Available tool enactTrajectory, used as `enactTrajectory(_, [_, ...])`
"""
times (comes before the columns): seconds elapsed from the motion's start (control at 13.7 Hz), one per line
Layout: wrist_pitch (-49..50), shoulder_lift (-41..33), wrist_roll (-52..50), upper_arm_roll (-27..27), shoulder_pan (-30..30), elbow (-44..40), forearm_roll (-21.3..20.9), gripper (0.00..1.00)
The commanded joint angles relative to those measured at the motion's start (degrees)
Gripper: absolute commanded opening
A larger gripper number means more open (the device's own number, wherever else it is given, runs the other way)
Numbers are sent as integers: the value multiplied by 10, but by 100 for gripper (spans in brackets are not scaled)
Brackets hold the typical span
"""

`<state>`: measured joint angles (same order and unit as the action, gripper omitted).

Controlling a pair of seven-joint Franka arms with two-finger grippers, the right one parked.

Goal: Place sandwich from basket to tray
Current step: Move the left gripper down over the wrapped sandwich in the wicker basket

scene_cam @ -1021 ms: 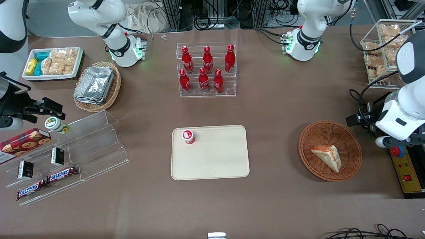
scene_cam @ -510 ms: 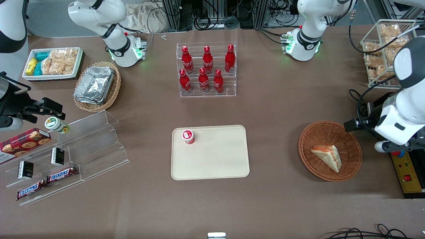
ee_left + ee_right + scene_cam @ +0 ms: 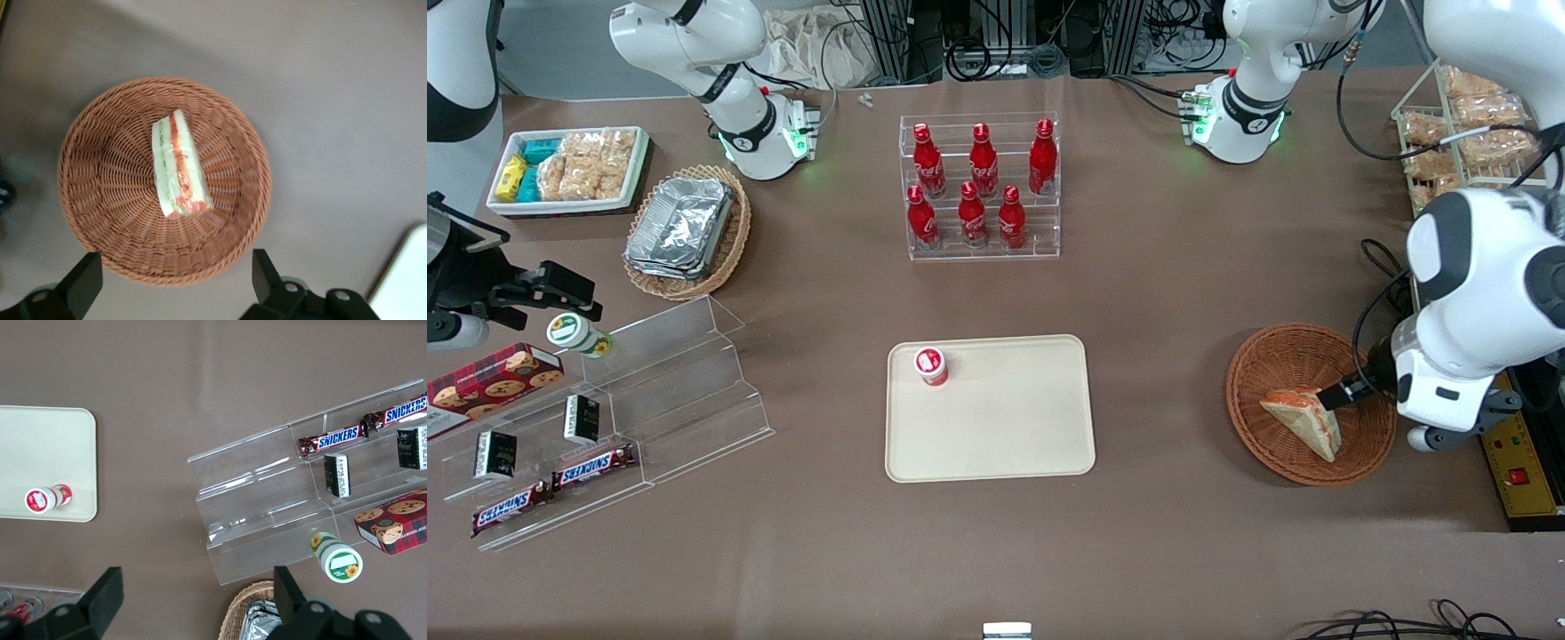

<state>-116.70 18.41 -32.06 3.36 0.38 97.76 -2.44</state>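
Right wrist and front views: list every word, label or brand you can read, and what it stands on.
"SNICKERS": two bars on the clear acrylic step shelf.
Red bottles: white script, too blurred to read.
Small black packs: print too small.
Green-lidded jar and red-capped cup: labels unreadable.
Sandwich, basket, open gripper above it: no text.

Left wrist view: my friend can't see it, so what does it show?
A sandwich lies in a round woven basket on a brown table. The gripper hangs above the basket, fingers open and touching nothing. A tray corner peeks in.
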Motion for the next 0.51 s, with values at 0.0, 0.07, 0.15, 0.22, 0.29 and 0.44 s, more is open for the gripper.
enactTrajectory(0.0, [-58, -2, -42, -4, 6, 59, -2, 99])
enactTrajectory(0.07, [-85, 1, -46, -12, 6, 78, -1, 99])
enactTrajectory(0.15, [-112, 2, -56, -14, 6, 97, 2, 99])
enactTrajectory(0.22, [-127, 3, -65, -15, 6, 109, 2, 99])
enactTrajectory(0.29, [-137, 9, -66, -15, 7, 113, 3, 100])
enactTrajectory(0.44, [-154, 25, -72, -15, 14, 115, 7, 99])
